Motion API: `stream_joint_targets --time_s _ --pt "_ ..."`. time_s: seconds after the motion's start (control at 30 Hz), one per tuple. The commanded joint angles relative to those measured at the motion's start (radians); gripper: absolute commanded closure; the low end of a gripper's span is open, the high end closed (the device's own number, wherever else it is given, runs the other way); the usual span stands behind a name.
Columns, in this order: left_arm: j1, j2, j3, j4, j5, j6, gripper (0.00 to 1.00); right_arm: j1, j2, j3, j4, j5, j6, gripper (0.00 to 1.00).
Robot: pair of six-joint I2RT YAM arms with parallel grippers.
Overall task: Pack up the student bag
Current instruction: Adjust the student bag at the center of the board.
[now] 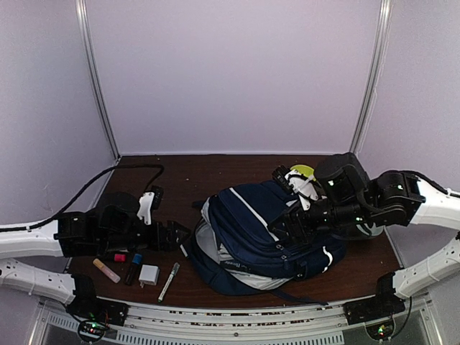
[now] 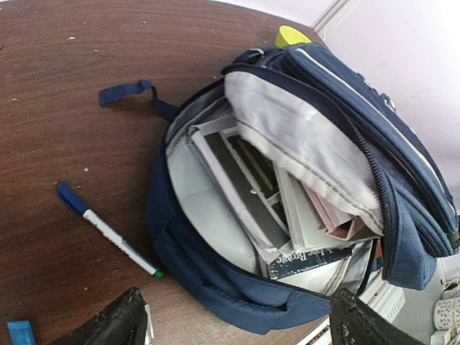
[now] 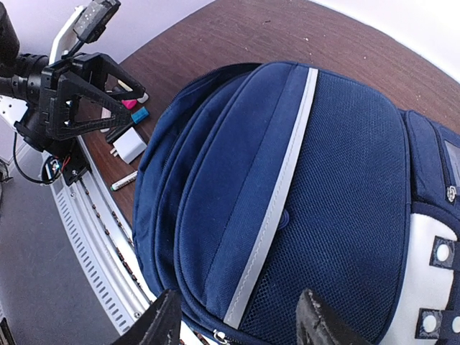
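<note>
the student bag (image 1: pixel 244 230) lies on the dark worktop (image 1: pixel 180 180), right of the middle and reaching toward the near edge, its mouth gaping leftward with pale lining showing. my left jaws stand just beside that mouth; my right jaws hang over the bag's upper side. by the near left corner lie a peach marker (image 1: pixel 106 270), a dark blue stick (image 1: pixel 134 268), a white cube (image 1: pixel 149 274) and a pen (image 1: pixel 169 281). something yellow-green (image 1: pixel 302 171) peeks out behind the bag.
</note>
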Motion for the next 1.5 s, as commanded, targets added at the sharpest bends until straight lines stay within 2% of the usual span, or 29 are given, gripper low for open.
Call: stream_joint_targets --time_s 0.0,0.13,0.23,0.4,0.57,0.6,0.63,0.7,0.8,1.0,1.17,1.3,1.47 --pt "-0.002 0.105 0.129 0.176 0.162 0.079 0.1 0.0 -0.015 -0.042 0.012 0.046 0.057 0.45" --pt "-0.013 0.167 0.272 0.068 0.109 0.018 0.09 -0.001 -0.016 -0.103 0.028 0.138 0.162 0.46" --pt "-0.018 0.218 0.335 -0.004 0.079 -0.035 0.09 -0.002 0.002 -0.175 0.094 0.134 0.233 0.47" --pt "-0.018 0.346 0.324 0.014 0.125 -0.096 0.18 -0.002 0.056 -0.243 0.133 0.108 0.3 0.5" --pt "-0.022 0.423 0.228 0.144 0.194 -0.157 0.31 -0.002 0.057 -0.315 0.188 0.096 0.327 0.5" --pt "-0.025 0.436 0.214 0.156 0.197 -0.164 0.35 -0.002 0.056 -0.32 0.196 0.096 0.328 0.5" --pt "-0.025 0.446 0.199 0.162 0.198 -0.168 0.44 -0.002 0.055 -0.32 0.198 0.095 0.326 0.5" --pt "-0.027 0.458 0.165 0.168 0.197 -0.179 0.69 -0.001 0.053 -0.305 0.193 0.098 0.316 0.5" --pt "-0.03 0.447 0.1 0.177 0.187 -0.203 1.0 -0.002 0.045 -0.276 0.182 0.103 0.293 0.49" --pt "-0.077 0.332 0.031 0.109 0.124 -0.267 1.0 -0.04 0.041 -0.187 0.079 0.209 0.278 0.45" --pt "-0.109 0.265 -0.03 -0.033 0.047 -0.349 1.0 -0.076 0.004 -0.182 0.041 0.26 0.315 0.38" --pt "-0.11 0.253 -0.084 -0.102 0.003 -0.407 1.0 -0.079 -0.044 -0.215 0.04 0.219 0.341 0.37" --pt "-0.11 0.264 -0.068 -0.078 0.018 -0.353 1.0 -0.075 -0.129 -0.24 -0.001 0.068 0.374 0.41"
